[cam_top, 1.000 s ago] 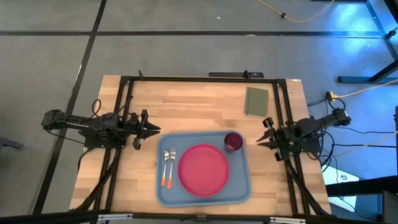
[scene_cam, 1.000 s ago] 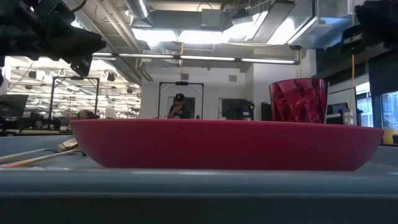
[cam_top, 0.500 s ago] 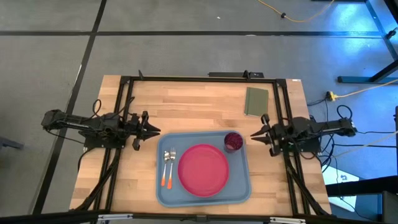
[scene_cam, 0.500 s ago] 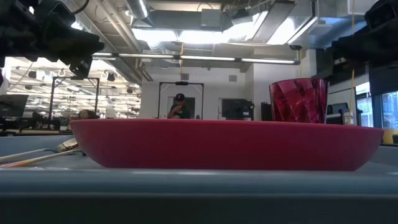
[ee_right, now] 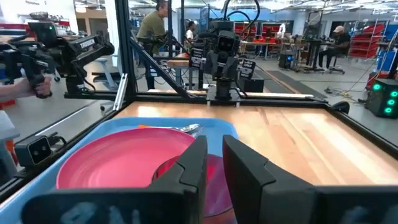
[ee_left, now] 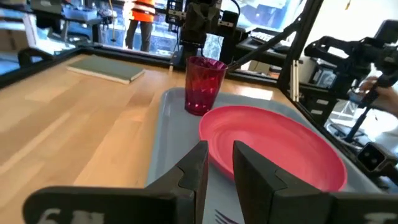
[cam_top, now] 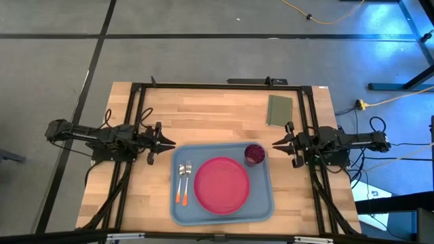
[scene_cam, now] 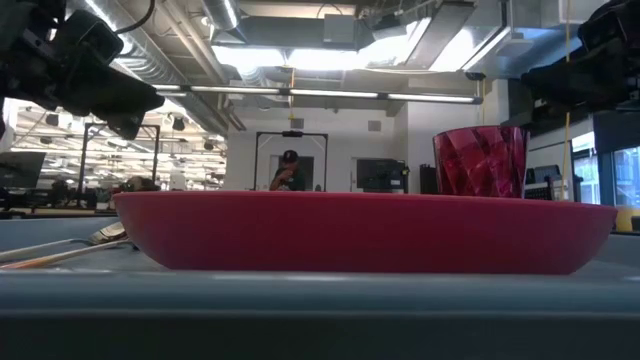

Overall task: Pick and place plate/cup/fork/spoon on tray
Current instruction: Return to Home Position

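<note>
Where the light blue tray [cam_top: 222, 214] lies on the wooden table [cam_top: 203, 112], near its front edge, it holds all four pieces. The pink-red plate [cam_top: 222, 184] sits flat in the middle, a round shallow dish. The small dark red cup [cam_top: 254, 154] stands upright in the tray's far right corner, just beside the plate's rim, with faceted translucent walls in the low view. Along the tray's left side lie the spoon [cam_top: 181, 180] and fork [cam_top: 186, 179], silver with orange handle tips, side by side and parallel. Their long axes run front to back: heads toward the far edge, orange tips toward the front.

The left gripper [cam_top: 167, 141] hovers just off the tray's far left corner, fingers nearly together with only a narrow gap, holding nothing. The right gripper [cam_top: 277, 144] hovers just right of the cup, fingers likewise close together and empty.

Since a second ago the right gripper has turned from angling toward the front to pointing straight at the cup, and has moved slightly nearer it. The left has barely shifted. Nothing on the tray has moved. A green pad [cam_top: 279, 110] lies well behind the cup.
</note>
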